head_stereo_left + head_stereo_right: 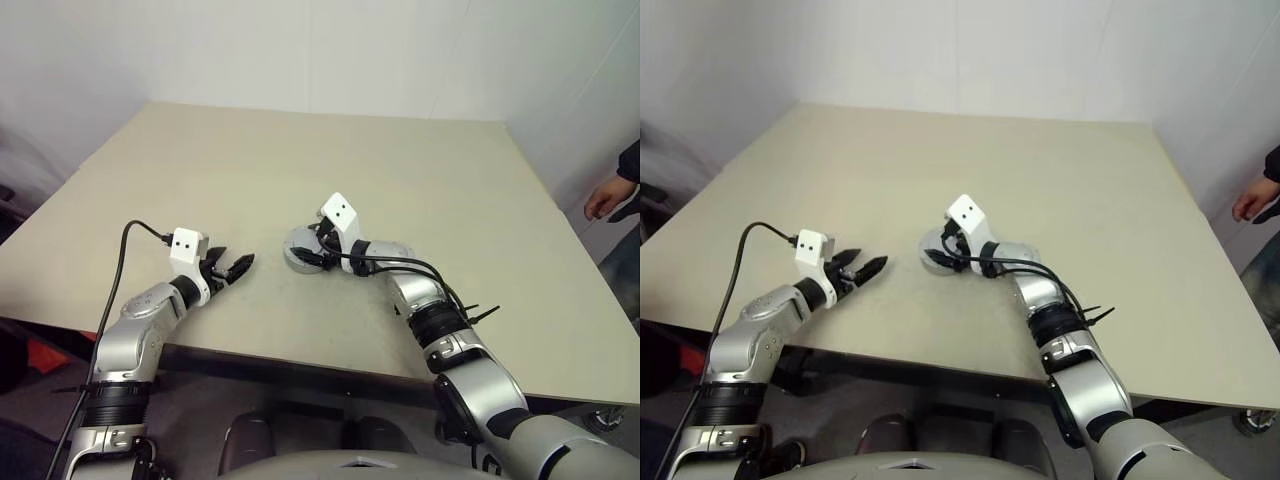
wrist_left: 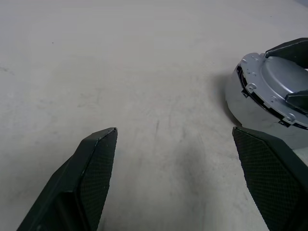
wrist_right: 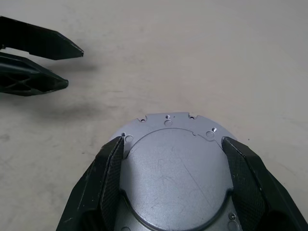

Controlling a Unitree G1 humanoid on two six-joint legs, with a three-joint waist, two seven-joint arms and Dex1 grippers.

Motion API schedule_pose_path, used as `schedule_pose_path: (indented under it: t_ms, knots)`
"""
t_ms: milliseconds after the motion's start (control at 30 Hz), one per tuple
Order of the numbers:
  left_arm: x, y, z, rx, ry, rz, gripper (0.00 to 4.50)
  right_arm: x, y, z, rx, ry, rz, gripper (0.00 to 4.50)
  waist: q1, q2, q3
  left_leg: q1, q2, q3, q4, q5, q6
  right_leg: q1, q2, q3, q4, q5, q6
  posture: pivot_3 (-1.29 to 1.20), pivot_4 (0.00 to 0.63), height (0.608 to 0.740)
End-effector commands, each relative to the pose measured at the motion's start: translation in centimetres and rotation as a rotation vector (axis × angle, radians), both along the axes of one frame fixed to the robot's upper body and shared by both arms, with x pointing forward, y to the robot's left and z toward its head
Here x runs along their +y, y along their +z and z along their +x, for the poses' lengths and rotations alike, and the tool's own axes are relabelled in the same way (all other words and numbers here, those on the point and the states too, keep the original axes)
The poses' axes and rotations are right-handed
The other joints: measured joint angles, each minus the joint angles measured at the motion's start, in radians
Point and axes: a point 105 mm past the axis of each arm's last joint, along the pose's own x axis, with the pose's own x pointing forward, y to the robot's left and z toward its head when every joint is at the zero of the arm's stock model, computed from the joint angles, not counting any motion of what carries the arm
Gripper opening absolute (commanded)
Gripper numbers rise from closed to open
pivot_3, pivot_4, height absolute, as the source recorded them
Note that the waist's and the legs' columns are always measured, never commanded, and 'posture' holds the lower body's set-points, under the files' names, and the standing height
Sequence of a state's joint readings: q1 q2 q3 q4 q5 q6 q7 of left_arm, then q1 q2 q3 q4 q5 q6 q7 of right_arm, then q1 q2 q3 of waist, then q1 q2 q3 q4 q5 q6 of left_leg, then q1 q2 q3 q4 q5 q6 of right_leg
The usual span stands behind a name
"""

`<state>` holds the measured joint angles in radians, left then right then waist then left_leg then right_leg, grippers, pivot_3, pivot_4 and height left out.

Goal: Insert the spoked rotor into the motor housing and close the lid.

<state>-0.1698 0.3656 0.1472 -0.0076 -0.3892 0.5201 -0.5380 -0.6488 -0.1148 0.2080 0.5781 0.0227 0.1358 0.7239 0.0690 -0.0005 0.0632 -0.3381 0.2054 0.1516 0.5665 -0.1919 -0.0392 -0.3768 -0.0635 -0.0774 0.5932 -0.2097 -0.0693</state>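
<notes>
The lid (image 3: 173, 183), a pale silvery disc with a raised middle, lies on top of the motor housing (image 2: 240, 103), whose shiny side wall shows beneath it. They sit near the middle of the table's front part (image 1: 297, 243). My right gripper (image 3: 173, 142) reaches over the lid from the right, its two black fingers pressed against either side of the raised middle. My left gripper (image 1: 238, 266) hovers low over the table a short way to the left, open and empty, pointing at the housing. The spoked rotor is hidden.
The beige table (image 1: 400, 170) is bare around the housing, and its front edge (image 1: 300, 365) runs just below both grippers. A person's hand (image 1: 603, 200) shows at the far right, beyond the table's edge. A black cable (image 1: 120, 270) loops over my left arm.
</notes>
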Motion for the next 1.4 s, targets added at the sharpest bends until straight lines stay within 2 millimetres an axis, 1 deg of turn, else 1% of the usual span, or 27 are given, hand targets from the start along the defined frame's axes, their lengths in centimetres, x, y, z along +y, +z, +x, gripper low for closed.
schedule_pose_path:
  t_ms: [33, 167, 400, 500, 600, 700, 800, 833, 900, 933, 967, 1000, 1033, 1167, 1200, 1233, 1267, 1300, 1400]
  knots:
    - [0.1, 1.3, 0.4, -0.052, -0.008, 0.01, 4.04, -0.1, 0.5, 0.3, -0.023, -0.005, -0.002, 3.15, 0.0, 0.0, 0.0, 0.0, 0.0, 0.0, 0.0, 0.0, 0.0, 0.0, 0.0, 0.0, 0.0, 0.0, 0.0, 0.0, 0.0, 0.74]
    - [0.1, 1.3, 0.4, -0.052, -0.008, 0.011, 4.04, -0.2, 0.1, 0.2, -0.01, -0.003, -0.005, 3.15, 0.0, 0.0, 0.0, 0.0, 0.0, 0.0, 0.0, 0.0, 0.0, 0.0, 0.0, 0.0, 0.0, 0.0, 0.0, 0.0, 0.0, 0.74]
    - [-0.2, 1.4, 0.5, -0.055, -0.01, 0.006, 4.04, -0.9, -2.0, -0.2, 0.056, -0.008, -0.054, 3.15, 0.001, 0.0, 0.0, 0.0, 0.0, 0.0, 0.0, 0.0, 0.0, 0.001, 0.0, 0.0, 0.0, 0.0, 0.0, 0.0, 0.0, 0.74]
    - [-0.9, 2.2, 1.0, -0.064, 0.011, -0.065, 4.04, -0.9, -2.2, -0.2, 0.067, -0.011, -0.054, 3.15, 0.003, 0.0, 0.0, 0.002, 0.0, 0.0, 0.0, 0.0, 0.0, 0.003, 0.0, 0.0, 0.0, 0.0, 0.0, 0.0, 0.0, 0.74]
    - [-2.5, 3.6, 2.0, -0.073, 0.04, -0.146, 4.04, -1.0, -2.1, -0.2, 0.066, -0.012, -0.053, 3.15, 0.004, 0.0, 0.0, 0.004, 0.0, 0.0, 0.002, 0.0, 0.0, 0.006, 0.0, 0.0, 0.0, 0.0, 0.0, 0.0, 0.0, 0.74]
    - [-3.9, 4.8, 2.5, -0.081, 0.039, -0.227, 4.04, -1.0, -2.1, -0.2, 0.066, -0.012, -0.053, 3.15, 0.003, -0.001, 0.0, 0.003, 0.0, 0.0, 0.003, 0.0, 0.001, 0.007, 0.0, 0.0, 0.0, 0.0, 0.0, 0.0, 0.0, 0.74]
    - [-6.0, 6.9, 3.1, -0.067, -0.011, -0.419, 4.04, -1.0, -2.1, -0.2, 0.066, -0.012, -0.053, 3.15, 0.004, -0.001, 0.0, 0.002, 0.0, 0.0, 0.003, -0.001, 0.001, 0.006, 0.0, -0.001, 0.0, 0.0, 0.0, 0.0, 0.0, 0.74]
    - [-6.8, 7.3, 3.3, -0.048, -0.026, -0.486, 4.04, -1.0, -2.1, -0.2, 0.065, -0.012, -0.053, 3.15, 0.004, -0.001, 0.0, 0.002, 0.0, 0.001, 0.003, -0.001, 0.001, 0.006, 0.0, -0.001, 0.001, 0.0, 0.0, 0.0, 0.0, 0.74]
    - [-8.0, 7.7, 3.4, -0.022, -0.071, -0.551, 4.04, -1.0, -2.1, -0.2, 0.064, -0.013, -0.053, 3.15, 0.004, -0.001, 0.0, 0.001, 0.0, 0.001, 0.004, -0.001, 0.001, 0.006, 0.0, -0.001, 0.001, 0.0, 0.0, 0.0, 0.0, 0.74]
    - [-8.4, 7.7, 3.4, -0.011, -0.09, -0.561, 3.67, -1.0, -2.1, -0.2, 0.063, -0.013, -0.053, 3.15, 0.004, -0.001, 0.0, 0.0, 0.0, 0.001, 0.004, -0.001, 0.001, 0.006, 0.0, -0.001, 0.001, 0.0, 0.0, 0.0, 0.0, 0.74]
    - [-8.7, 7.7, 3.5, 0.001, -0.098, -0.568, 3.43, -1.0, -2.1, -0.2, 0.063, -0.013, -0.053, 3.15, 0.004, -0.001, 0.0, 0.0, 0.0, 0.001, 0.004, -0.001, 0.002, 0.006, 0.0, 0.0, 0.001, 0.0, 0.0, 0.0, 0.0, 0.74]
    - [-8.9, 7.5, 3.6, 0.02, -0.097, -0.578, 3.1, -1.0, -2.1, -0.2, 0.062, -0.014, -0.052, 3.15, 0.004, 0.0, 0.0, 0.0, 0.0, 0.001, 0.004, -0.001, 0.002, 0.006, 0.0, -0.001, 0.001, 0.0, 0.0, 0.0, 0.0, 0.74]
    - [-9.0, 7.4, 3.8, 0.033, -0.091, -0.585, 2.84, -1.0, -2.1, -0.2, 0.062, -0.014, -0.052, 3.15, 0.004, 0.0, 0.0, 0.0, 0.0, 0.001, 0.004, -0.001, 0.002, 0.006, 0.0, -0.001, 0.001, 0.0, 0.0, 0.0, 0.0, 0.74]
    - [-9.1, 6.3, 4.2, 0.102, -0.078, -0.606, 1.4, -1.0, -2.1, -0.2, 0.061, -0.018, -0.05, 3.15, 0.004, 0.0, 0.0, -0.001, 0.0, 0.001, 0.004, -0.001, 0.002, 0.006, 0.0, -0.001, 0.001, 0.0, 0.0, 0.0, 0.0, 0.74]
    - [-9.0, 5.7, 4.4, 0.131, -0.062, -0.594, 1.11, -1.0, -2.1, -0.2, 0.061, -0.019, -0.049, 3.15, 0.004, 0.0, 0.0, -0.001, 0.0, 0.001, 0.004, -0.001, 0.002, 0.006, 0.0, -0.001, 0.001, 0.0, 0.0, 0.0, 0.0, 0.74]
    - [-8.9, 5.2, 4.5, 0.151, -0.05, -0.583, 0.69, -1.0, -2.1, -0.2, 0.06, -0.019, -0.049, 3.15, 0.004, 0.0, 0.0, -0.001, 0.0, 0.001, 0.004, -0.001, 0.002, 0.006, 0.0, -0.001, 0.0, 0.0, 0.0, 0.0, 0.0, 0.74]
    - [-8.8, 4.7, 4.7, 0.173, -0.03, -0.579, 0.41, -1.1, -2.1, -0.3, 0.06, -0.02, -0.049, 3.15, 0.004, 0.0, 0.0, -0.001, 0.0, 0.001, 0.004, -0.001, 0.002, 0.006, 0.0, -0.001, 0.0, 0.0, 0.001, 0.0, 0.0, 0.74]
    - [-8.7, 4.1, 4.8, 0.202, -0.012, -0.57, 0.02, -1.1, -2.1, -0.2, 0.06, -0.022, -0.048, 3.15, 0.004, 0.0, 0.0, -0.001, 0.0, 0.001, 0.004, -0.001, 0.002, 0.006, 0.0, -0.001, 0.0, 0.0, 0.001, 0.0, 0.0, 0.74]
    - [-8.5, 2.6, 5.0, 0.261, 0.032, -0.537, 0.02, -1.1, -2.0, -0.2, 0.059, -0.025, -0.046, 3.15, 0.005, 0.0, 0.0, -0.001, 0.0, 0.001, 0.004, -0.001, 0.002, 0.006, 0.0, -0.001, 0.0, 0.0, 0.001, 0.0, 0.0, 0.74]
